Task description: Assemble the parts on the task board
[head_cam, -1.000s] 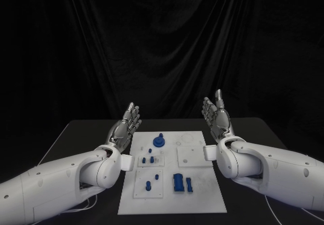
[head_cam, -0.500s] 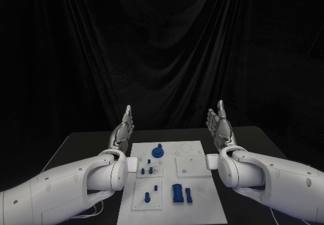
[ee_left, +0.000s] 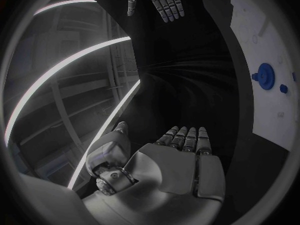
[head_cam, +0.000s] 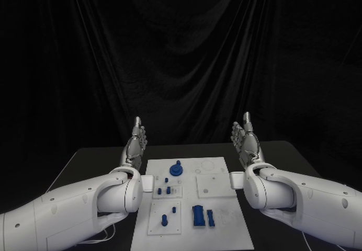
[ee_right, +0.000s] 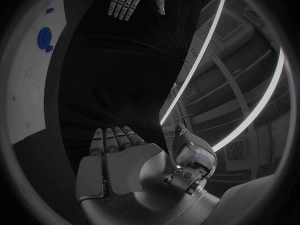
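The white task board (head_cam: 226, 219) lies in the middle of the black table. On it stand blue parts: a round knobbed piece (head_cam: 176, 169) at the far end, small pegs (head_cam: 166, 190) on a mid plate, a peg pair (head_cam: 169, 215) and a larger block (head_cam: 199, 215) nearer me. My left hand (head_cam: 135, 145) is raised flat beside the board's left edge, fingers pointing forward, holding nothing. My right hand (head_cam: 246, 141) stands the same way at the board's right edge, empty. The left wrist view shows my left hand (ee_left: 178, 160), the round piece (ee_left: 265, 76) and my right hand (ee_left: 159, 0).
A black curtain hangs behind the table. Bare black tabletop (head_cam: 90, 157) stretches on both sides of the board. In the right wrist view the board (ee_right: 28, 90) with the round piece (ee_right: 44, 38) lies beside my right hand (ee_right: 115, 157), and my left hand (ee_right: 128, 0) faces it.
The head camera has tilted, shifting the whole picture. My left hand has turned more edge-on and straightened forward. The right hand has barely moved; the parts lie as before.
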`<state>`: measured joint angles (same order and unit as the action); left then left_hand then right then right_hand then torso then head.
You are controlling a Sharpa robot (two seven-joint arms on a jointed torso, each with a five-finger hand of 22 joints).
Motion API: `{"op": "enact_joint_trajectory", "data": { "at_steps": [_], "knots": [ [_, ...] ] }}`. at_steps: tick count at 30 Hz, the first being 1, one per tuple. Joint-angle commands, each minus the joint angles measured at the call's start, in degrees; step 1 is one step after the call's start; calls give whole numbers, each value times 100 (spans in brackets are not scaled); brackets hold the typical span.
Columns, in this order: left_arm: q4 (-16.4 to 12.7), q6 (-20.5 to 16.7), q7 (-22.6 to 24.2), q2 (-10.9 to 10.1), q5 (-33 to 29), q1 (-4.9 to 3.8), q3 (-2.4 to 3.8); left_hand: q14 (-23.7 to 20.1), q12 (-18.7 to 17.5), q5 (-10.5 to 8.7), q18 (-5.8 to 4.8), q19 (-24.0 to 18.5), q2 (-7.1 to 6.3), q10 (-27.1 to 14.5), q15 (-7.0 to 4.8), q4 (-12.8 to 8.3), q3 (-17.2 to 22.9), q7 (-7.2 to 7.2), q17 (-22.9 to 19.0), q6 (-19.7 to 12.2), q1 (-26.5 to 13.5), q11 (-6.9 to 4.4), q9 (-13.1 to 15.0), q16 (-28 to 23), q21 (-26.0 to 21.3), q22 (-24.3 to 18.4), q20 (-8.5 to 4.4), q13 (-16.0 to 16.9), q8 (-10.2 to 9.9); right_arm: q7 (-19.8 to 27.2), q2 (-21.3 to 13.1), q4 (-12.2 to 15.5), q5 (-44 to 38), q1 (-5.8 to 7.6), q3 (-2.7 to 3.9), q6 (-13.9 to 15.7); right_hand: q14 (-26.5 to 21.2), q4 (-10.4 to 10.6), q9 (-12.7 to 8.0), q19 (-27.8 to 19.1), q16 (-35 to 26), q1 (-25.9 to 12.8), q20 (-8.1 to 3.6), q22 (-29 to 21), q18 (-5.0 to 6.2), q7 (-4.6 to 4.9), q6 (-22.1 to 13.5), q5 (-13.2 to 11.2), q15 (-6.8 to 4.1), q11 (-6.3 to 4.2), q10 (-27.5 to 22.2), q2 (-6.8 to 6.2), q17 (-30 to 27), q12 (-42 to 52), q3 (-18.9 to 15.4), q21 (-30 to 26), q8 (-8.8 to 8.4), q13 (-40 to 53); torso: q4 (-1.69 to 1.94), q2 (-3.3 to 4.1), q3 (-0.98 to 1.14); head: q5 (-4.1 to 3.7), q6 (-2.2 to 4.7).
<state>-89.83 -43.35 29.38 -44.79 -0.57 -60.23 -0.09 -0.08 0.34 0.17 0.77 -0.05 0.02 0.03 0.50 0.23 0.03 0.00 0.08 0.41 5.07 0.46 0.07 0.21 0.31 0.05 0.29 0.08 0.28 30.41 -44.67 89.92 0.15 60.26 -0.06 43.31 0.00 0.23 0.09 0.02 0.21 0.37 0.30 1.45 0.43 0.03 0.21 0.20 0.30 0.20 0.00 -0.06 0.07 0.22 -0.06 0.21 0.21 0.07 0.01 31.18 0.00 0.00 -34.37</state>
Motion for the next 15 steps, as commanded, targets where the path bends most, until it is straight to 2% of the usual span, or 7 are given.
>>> {"op": "enact_joint_trajectory", "data": {
  "at_steps": [1, 15],
  "knots": [
    [-13, -77, 41, 10, 57, 7, 9, 8, -34, -17, -77, 5, -2, -3, -50, -23, -3, 0, -8, -41, -507, -46, -7, -21, -31, -5, -29, -8, -28, -61, -2, 3, -15, -10, 6, 81, 0, -23, -9, -2, -21, -37, -30, -145, -43, -3, -21, -20, -30, -20, 0, 6, -7, -22, 6, -21, -21, -7, -1, 0, 0, 0, -1],
    [-13, -77, 41, 10, 57, 7, 9, 8, -34, -17, -77, 5, -2, -3, -50, -23, -3, 0, -8, -41, -507, -46, -7, -21, -31, -5, -29, -8, -28, -61, -2, 3, -15, -10, 6, 81, 0, -23, -9, -2, -21, -37, -30, -145, -43, -3, -21, -20, -30, -20, 0, 6, -7, -22, 6, -21, -21, -7, -1, 0, 0, 0, -1]
  ]
}}
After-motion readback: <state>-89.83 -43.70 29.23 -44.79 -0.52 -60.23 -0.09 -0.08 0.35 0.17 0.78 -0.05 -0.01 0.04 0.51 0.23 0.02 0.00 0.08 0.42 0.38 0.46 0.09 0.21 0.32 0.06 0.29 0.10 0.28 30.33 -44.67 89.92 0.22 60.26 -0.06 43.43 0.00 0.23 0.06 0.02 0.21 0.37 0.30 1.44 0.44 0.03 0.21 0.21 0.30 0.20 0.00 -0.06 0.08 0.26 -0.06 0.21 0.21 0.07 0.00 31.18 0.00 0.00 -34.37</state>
